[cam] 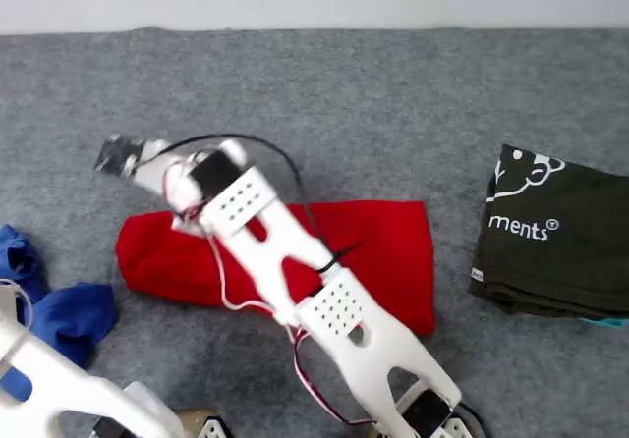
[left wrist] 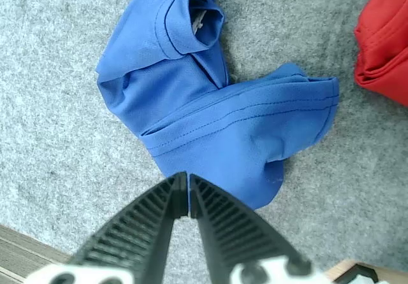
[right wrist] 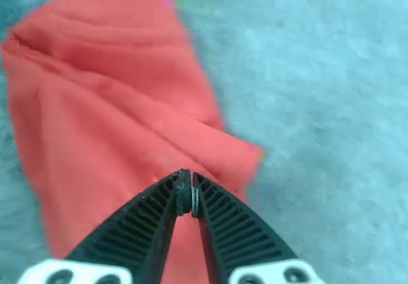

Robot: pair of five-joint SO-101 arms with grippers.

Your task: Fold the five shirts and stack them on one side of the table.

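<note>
A red shirt [cam: 378,251], partly folded into a long band, lies across the middle of the grey table. My right arm stretches over it, and my right gripper [cam: 118,154] hangs over the shirt's left part. In the right wrist view that gripper [right wrist: 187,195] is shut above the red shirt [right wrist: 102,118], with no cloth between its fingers. A crumpled blue shirt [cam: 69,315] lies at the near left. My left gripper [left wrist: 188,191] is shut, its tips over the blue shirt's [left wrist: 210,118] near edge. A stack of folded shirts topped by a dark one [cam: 560,237] sits at the right.
The left arm's white body [cam: 49,384] fills the near left corner. A turquoise edge [cam: 604,321] peeks from under the dark stack. Bare grey carpet [cam: 373,104] spreads across the far half of the table. The red shirt's end [left wrist: 386,48] lies near the blue one.
</note>
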